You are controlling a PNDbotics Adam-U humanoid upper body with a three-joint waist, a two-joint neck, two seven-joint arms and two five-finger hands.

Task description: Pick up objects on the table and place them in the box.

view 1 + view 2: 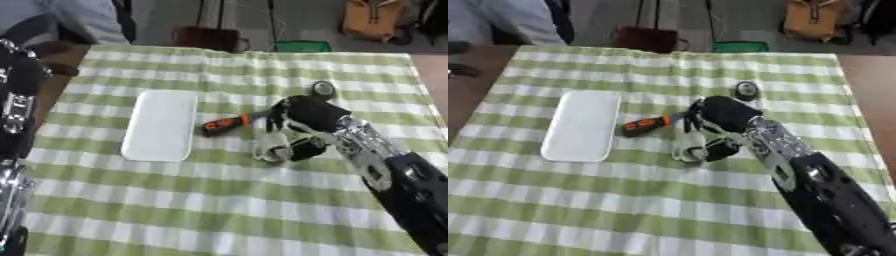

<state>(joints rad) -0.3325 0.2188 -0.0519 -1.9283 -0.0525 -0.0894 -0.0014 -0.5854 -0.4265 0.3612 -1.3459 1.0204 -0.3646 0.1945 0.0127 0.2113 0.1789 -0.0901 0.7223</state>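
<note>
A screwdriver (222, 124) with an orange and black handle lies on the checked cloth, its shaft end reaching under my right hand (304, 116). That hand is low over the table, just right of the handle. A small whitish object (268, 149) sits directly below the hand and touches it. A round dark object (324, 89) lies just behind the hand. The white oblong box (160, 125) lies flat to the left of the screwdriver. My left arm (17, 100) runs along the left edge of the left eye view, apart from all of these.
The green and white checked tablecloth (219, 210) covers the table, whose brown wood shows at the left edge (59, 85). A person sits beyond the far left corner. Bags stand on the floor past the far edge.
</note>
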